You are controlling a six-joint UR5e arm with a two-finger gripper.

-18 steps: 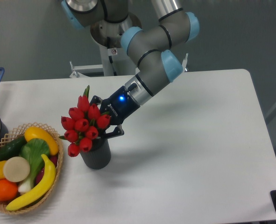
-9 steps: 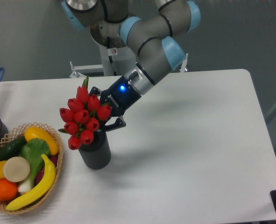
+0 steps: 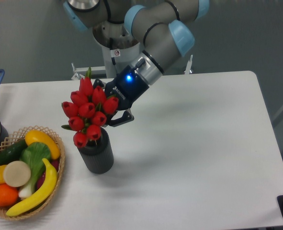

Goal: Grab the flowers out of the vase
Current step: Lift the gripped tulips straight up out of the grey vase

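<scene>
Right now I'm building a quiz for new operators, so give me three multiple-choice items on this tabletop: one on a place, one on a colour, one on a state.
1. Where is the wicker basket?
A. Left of the vase
B. Right of the vase
C. Behind the arm

2. What colour are the flower buds?
A. Yellow
B. Red
C. White

3. What is the gripper doing?
A. Hanging open far from the flowers
B. Closed on the bunch
C. Gripping the vase

Answers:
1 A: the basket sits left of the vase.
2 B: the flowers are red.
3 B: the gripper grasps the bunch behind the buds, above the vase mouth.
</scene>
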